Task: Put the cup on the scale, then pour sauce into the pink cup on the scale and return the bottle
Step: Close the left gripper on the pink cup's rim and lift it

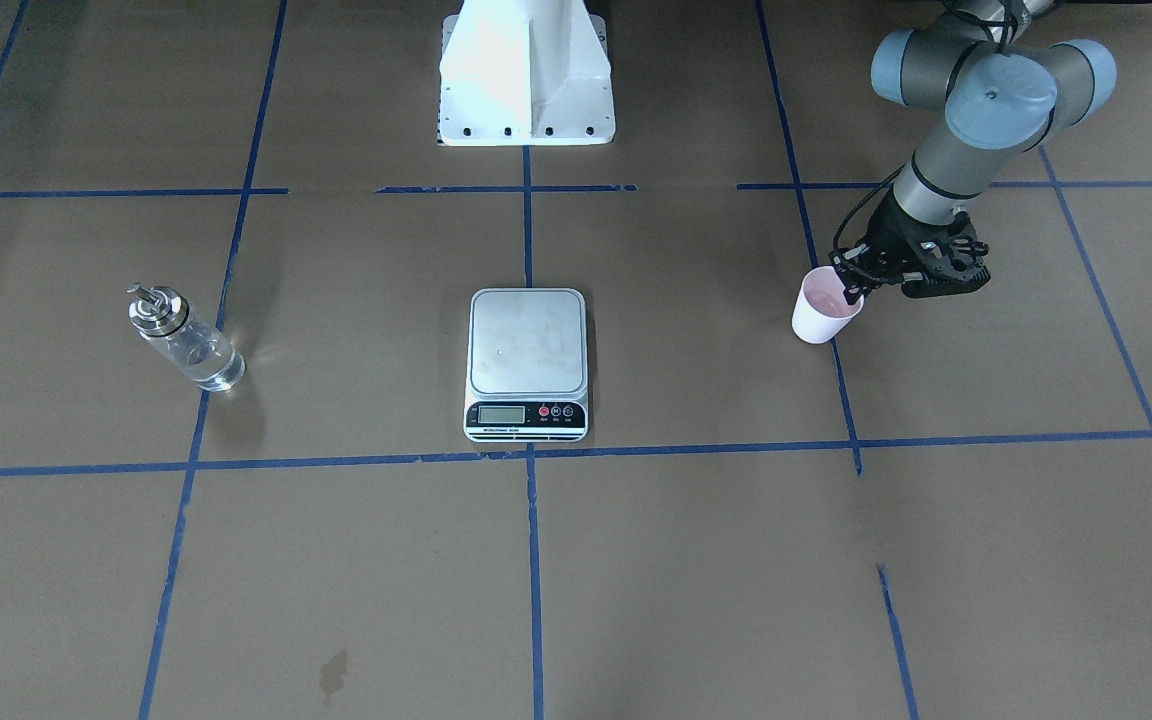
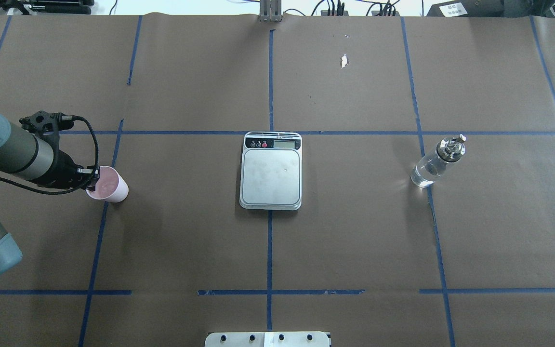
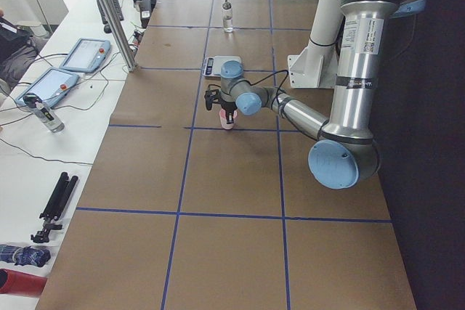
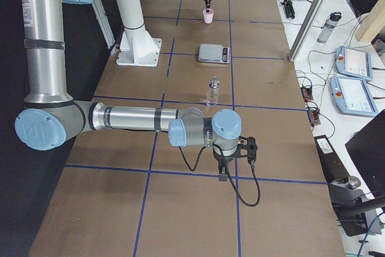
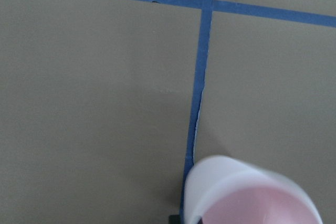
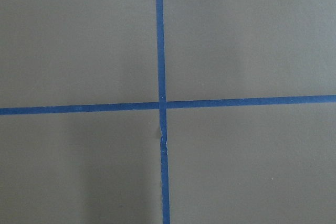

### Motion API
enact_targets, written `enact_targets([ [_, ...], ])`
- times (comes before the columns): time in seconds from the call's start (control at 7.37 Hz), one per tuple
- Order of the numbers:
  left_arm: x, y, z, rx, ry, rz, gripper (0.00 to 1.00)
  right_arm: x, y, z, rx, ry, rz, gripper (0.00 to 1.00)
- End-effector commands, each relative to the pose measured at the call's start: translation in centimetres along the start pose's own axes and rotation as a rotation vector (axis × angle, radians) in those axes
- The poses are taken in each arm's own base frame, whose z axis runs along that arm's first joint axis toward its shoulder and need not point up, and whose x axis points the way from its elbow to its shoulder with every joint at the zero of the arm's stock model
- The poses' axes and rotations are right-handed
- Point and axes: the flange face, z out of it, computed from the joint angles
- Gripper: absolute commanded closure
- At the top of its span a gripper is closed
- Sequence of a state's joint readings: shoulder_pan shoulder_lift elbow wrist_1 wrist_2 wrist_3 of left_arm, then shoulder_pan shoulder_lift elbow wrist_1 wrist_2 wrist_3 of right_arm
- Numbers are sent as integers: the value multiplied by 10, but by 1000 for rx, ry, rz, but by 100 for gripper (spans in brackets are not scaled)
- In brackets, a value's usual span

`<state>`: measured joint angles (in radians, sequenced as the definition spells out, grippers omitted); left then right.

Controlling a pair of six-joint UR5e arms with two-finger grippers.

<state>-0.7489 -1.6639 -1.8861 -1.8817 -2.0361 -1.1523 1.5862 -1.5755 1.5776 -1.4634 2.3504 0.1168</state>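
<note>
The pale pink cup (image 1: 824, 312) (image 2: 109, 185) stands on the brown table far out on my left side, clear of the scale. My left gripper (image 1: 850, 289) (image 2: 92, 181) comes down on the cup's near rim and is shut on it. The left wrist view has the cup (image 5: 252, 192) at its bottom edge. The silver scale (image 1: 526, 345) (image 2: 271, 176) lies at the table's centre with nothing on its platform. The clear glass bottle (image 1: 186, 340) (image 2: 435, 164) stands upright on my right side. My right gripper (image 4: 224, 176) hangs high over bare table; I cannot tell its state.
Blue tape lines (image 2: 269, 231) divide the brown table into squares. The white robot base (image 1: 526, 75) sits behind the scale. A side bench with tablets (image 3: 80, 56) and tools runs along the table's far edge.
</note>
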Motion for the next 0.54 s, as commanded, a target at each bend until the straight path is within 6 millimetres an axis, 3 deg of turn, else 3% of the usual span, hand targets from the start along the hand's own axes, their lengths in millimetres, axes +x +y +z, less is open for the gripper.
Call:
enact_targets([
  [0.0,36,13,-60,-21,-55,-13,100,-3,0,-2,3,-6,-4,0],
  [0.27,125,-4,-120,-23,-74,-28,100,-37,-7,-12,17,-26,-66,0],
  [0.41,160,-6,-142,-20,-52,-29,100,-48,-5,-23,37,-30,-87,0],
])
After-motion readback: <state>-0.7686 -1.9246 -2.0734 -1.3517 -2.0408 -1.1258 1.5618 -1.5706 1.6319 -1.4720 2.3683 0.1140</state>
